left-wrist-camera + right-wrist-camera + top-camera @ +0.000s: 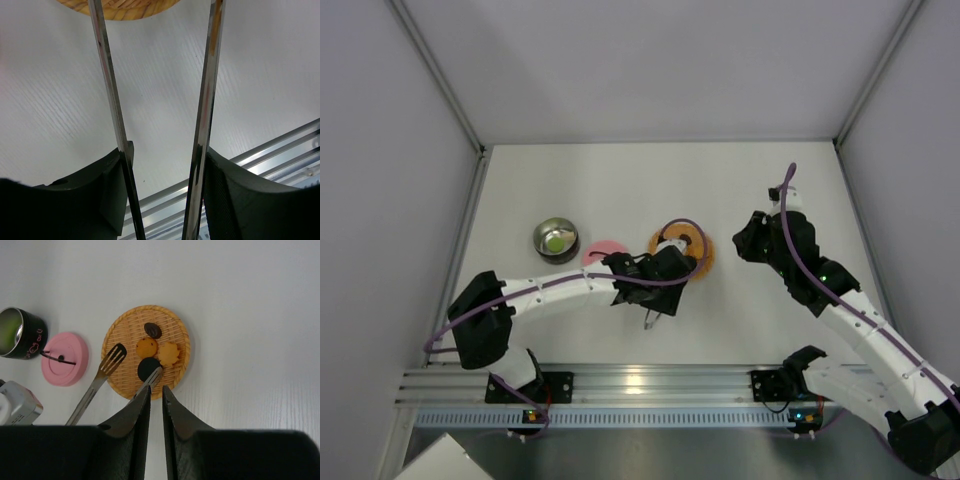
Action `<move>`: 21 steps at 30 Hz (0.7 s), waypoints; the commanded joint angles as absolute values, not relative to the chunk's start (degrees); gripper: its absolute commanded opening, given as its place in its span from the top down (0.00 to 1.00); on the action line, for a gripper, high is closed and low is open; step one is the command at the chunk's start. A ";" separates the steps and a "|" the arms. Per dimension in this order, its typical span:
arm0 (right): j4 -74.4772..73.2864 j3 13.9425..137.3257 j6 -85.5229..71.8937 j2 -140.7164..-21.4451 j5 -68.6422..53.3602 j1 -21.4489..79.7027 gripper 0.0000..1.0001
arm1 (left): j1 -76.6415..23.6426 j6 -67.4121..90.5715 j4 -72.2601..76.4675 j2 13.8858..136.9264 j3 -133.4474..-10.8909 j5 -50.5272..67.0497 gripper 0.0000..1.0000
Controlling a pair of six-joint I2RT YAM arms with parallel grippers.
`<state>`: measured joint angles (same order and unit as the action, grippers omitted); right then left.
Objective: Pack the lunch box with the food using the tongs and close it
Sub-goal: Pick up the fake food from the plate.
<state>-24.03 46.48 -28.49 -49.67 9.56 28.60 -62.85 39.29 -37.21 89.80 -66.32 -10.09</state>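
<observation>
The tongs [107, 75] are held in my left gripper [167, 150], one slim silver arm pressed against each finger, the arms spread apart. Their forked tips [114, 357] reach over the orange woven plate [125, 322], one tip touching a black round food piece [146, 367]. Two orange pieces [146, 347] and a dark oval piece [152, 330] also lie on the plate. The lunch box [555, 239] stands open to the left with something green inside, its pink lid [605, 250] flat beside it. My right gripper [156, 388] hovers near the plate's edge, jaws nearly together, holding nothing.
An aluminium rail [640, 385] runs along the near table edge by the arm bases. Grey walls enclose the table on the left, far and right sides. My left gripper [660, 285] sits between the lid and the plate [705, 255].
</observation>
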 commanded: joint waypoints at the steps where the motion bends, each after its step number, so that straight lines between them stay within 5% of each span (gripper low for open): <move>1: -22.50 46.67 -27.69 -49.83 9.84 28.92 0.85 | -62.67 38.67 -34.46 90.96 -67.41 -8.35 0.42; 21: -22.76 46.41 -26.63 -49.39 10.11 28.92 0.85 | -57.22 42.19 -30.24 90.18 -64.07 2.72 0.42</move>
<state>-24.05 46.48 -27.57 -50.11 9.58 28.60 -57.74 40.88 -33.87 91.53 -64.77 -1.10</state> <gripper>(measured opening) 0.148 0.583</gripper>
